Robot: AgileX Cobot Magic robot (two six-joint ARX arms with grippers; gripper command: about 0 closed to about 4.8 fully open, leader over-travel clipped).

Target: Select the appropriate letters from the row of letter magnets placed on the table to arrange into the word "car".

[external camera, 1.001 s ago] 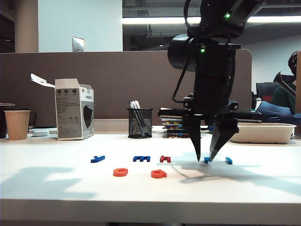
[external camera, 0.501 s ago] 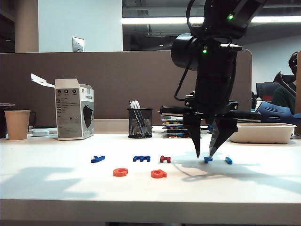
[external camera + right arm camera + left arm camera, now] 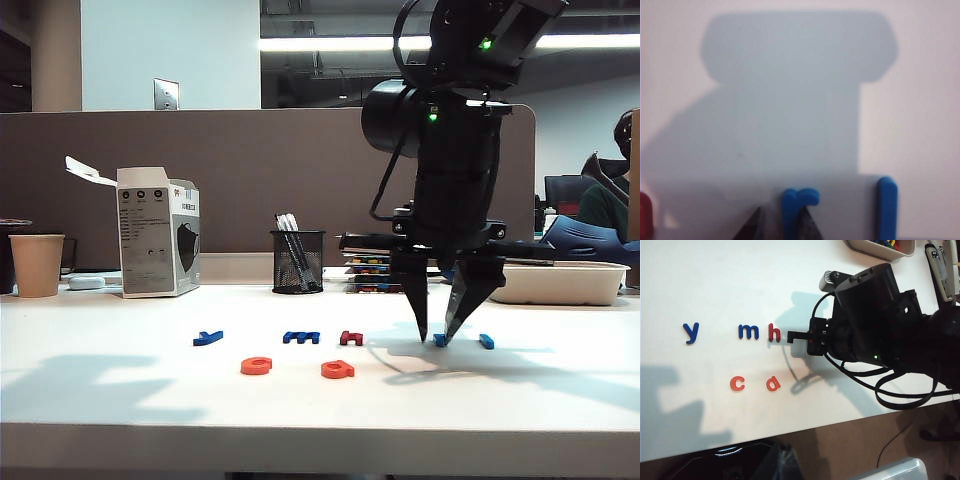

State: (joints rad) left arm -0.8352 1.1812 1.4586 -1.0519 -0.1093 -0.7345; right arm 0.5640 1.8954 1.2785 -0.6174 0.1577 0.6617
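Nothing much moved: the right gripper (image 3: 435, 335) stayed low over the small light-blue plastic "r" (image 3: 796, 206).
Its fingers stood apart astride the flat-lying letter's stem; the left gripper was out of sight.

Office: cubicle partition (image 3: 250, 170), mesh pen cup (image 3: 297, 262), ceiling strip lights (image 3: 340, 43).

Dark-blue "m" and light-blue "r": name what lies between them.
The dark-red "h" lies between "m" and "r", beside the "m"; then bare table. The exterior view shows this.
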